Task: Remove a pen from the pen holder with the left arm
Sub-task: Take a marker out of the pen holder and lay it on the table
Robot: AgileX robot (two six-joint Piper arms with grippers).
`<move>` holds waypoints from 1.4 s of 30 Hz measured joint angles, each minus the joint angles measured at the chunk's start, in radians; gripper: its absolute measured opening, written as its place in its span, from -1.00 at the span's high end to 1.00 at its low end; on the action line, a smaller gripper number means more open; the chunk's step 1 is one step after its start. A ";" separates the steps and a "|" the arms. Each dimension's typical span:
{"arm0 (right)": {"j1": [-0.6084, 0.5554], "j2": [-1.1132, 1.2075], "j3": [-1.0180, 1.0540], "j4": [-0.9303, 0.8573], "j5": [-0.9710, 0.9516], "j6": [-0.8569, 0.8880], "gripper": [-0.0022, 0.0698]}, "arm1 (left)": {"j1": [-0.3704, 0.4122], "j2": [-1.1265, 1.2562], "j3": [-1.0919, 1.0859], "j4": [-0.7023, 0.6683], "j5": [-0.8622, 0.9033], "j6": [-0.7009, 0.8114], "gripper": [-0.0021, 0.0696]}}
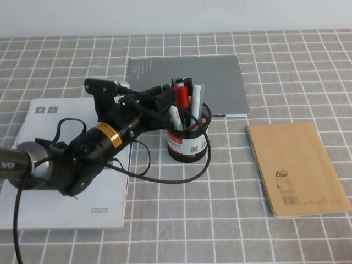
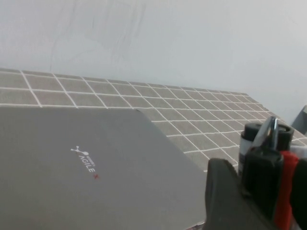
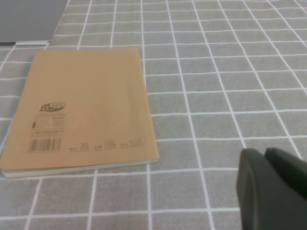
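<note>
A black mesh pen holder (image 1: 188, 144) with a red and white label stands mid-table and holds several pens (image 1: 187, 91). My left gripper (image 1: 171, 100) reaches in from the left at the height of the pen tops. In the left wrist view, the left gripper (image 2: 261, 165) has a black-capped pen (image 2: 261, 177) and a red pen (image 2: 286, 191) squeezed between its black fingers (image 2: 225, 196). The pens still stand in the holder. My right gripper (image 3: 259, 155), fingers together, hovers over bare tablecloth and holds nothing; it is outside the high view.
A grey booklet (image 1: 187, 82) lies behind the holder. A white booklet (image 1: 66, 165) sits under the left arm, and a brown notebook (image 1: 297, 165) lies on the right. The arm's black cable (image 1: 165, 176) loops in front of the holder.
</note>
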 joint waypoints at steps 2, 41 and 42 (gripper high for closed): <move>0.000 0.000 0.000 0.000 0.000 0.000 0.97 | 0.000 0.007 -0.002 -0.004 0.002 0.000 0.22; 0.000 0.000 0.000 0.000 0.000 0.000 0.97 | 0.000 0.003 -0.059 0.083 0.009 -0.047 0.63; 0.000 0.000 0.000 0.000 0.000 0.000 0.97 | 0.000 -0.003 -0.059 0.083 0.009 -0.047 0.63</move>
